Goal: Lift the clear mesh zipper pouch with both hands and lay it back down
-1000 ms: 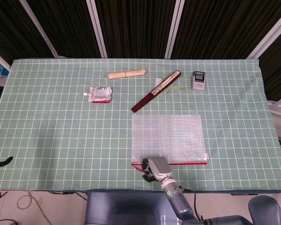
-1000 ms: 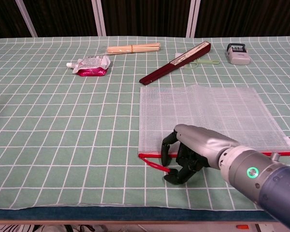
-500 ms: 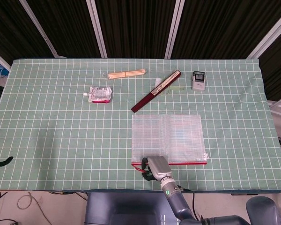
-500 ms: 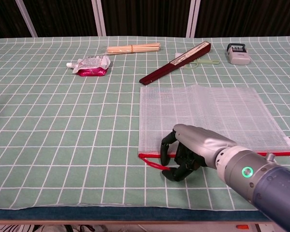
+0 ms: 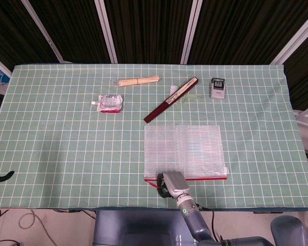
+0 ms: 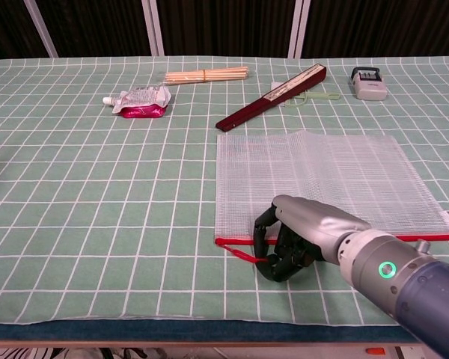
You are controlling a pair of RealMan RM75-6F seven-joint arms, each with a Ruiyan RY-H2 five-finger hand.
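With its fingers [image 6: 266, 224] curled onto only the red strap at the corner of the mesh pouch [image 6: 322, 176], lower centre, the right hand [image 6: 299, 235] alone could let it slip or sag.

The clear mesh zipper pouch [image 5: 184, 151] lies flat on the surface, toward its near edge. A red zipper strip [image 6: 426, 238] runs along its near side.

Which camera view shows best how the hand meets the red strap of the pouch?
The chest view: the right hand curls over the pouch's red strap. The head view shows mostly the hand's back.
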